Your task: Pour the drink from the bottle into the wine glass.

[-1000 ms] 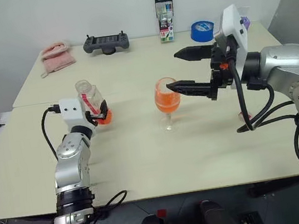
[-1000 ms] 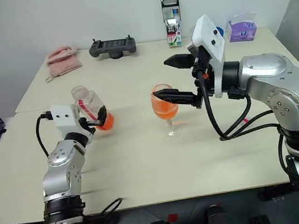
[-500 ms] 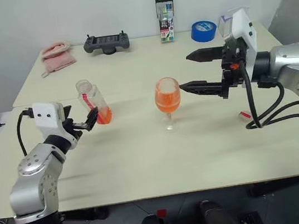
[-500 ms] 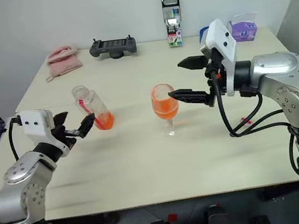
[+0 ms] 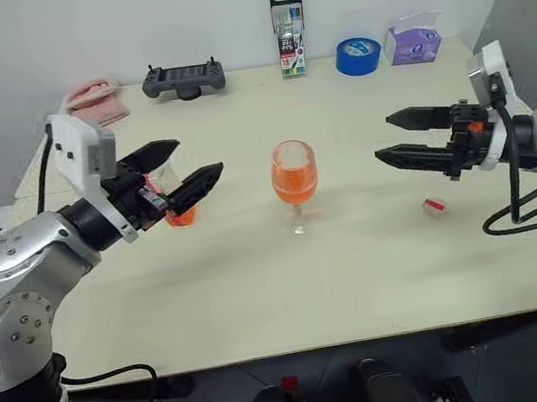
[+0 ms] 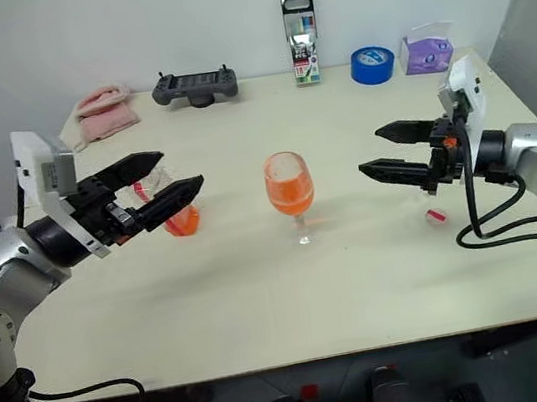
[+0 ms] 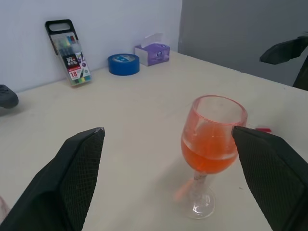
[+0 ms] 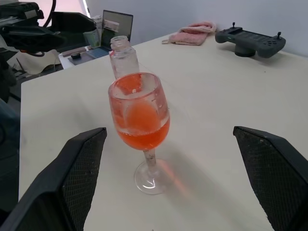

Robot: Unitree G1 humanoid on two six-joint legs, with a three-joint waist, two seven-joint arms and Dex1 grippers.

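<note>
The wine glass [image 5: 294, 179] stands upright on the table [image 5: 262, 293], between the two grippers and apart from both, its bowl about half full of the orange-red drink [image 8: 143, 130]. The bottle [image 8: 123, 58] stands uncapped just beyond the left gripper [image 6: 157, 184], partly hidden behind its fingers, with only a little drink showing at its base; a small red-and-white cap [image 5: 434, 206] lies on the table below the right gripper [image 5: 396, 137]. Both grippers hang above the table with jaws spread wide and hold nothing, each pointing inward toward the glass. Judging by the filled glass and the released bottle, the pour looks done and the step in hand is clearing away. The next move, if any, calls for drawing both arms back without brushing the glass or bottle.
</note>
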